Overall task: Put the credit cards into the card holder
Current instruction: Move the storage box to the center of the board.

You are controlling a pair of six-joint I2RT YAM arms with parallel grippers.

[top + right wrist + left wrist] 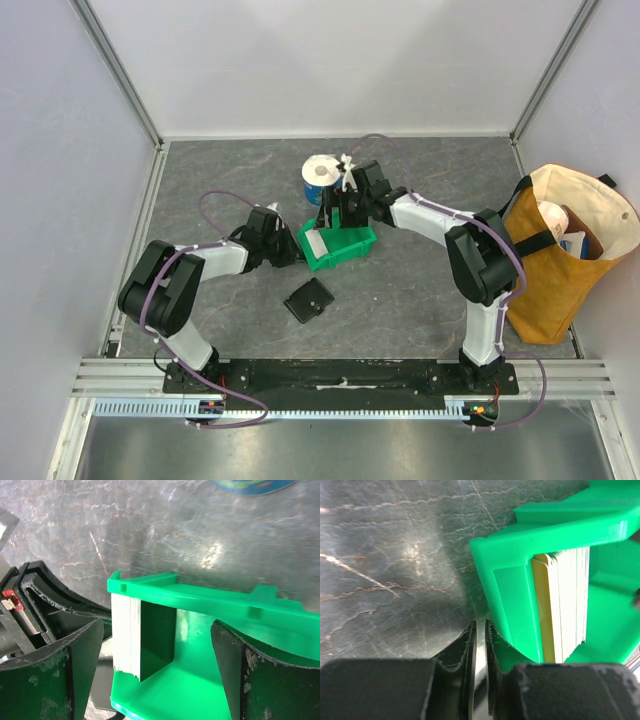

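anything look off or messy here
Nothing looks spilled or damaged. The cards stand on edge, stacked at one end of the green bin. The card holder lies skewed on the table, apart from the bin.

We find the plastic bin (358,243) near mid-worktop (220,190), with the credit cards (316,243) on edge in its left end. The card holder (309,300) lies before the bin, apart from it, and a roll (321,175) stands behind. A tote bag (560,250) stands far right. The left end effector (288,250) sits just left of the bin, and the right end effector (340,215) hangs over it.
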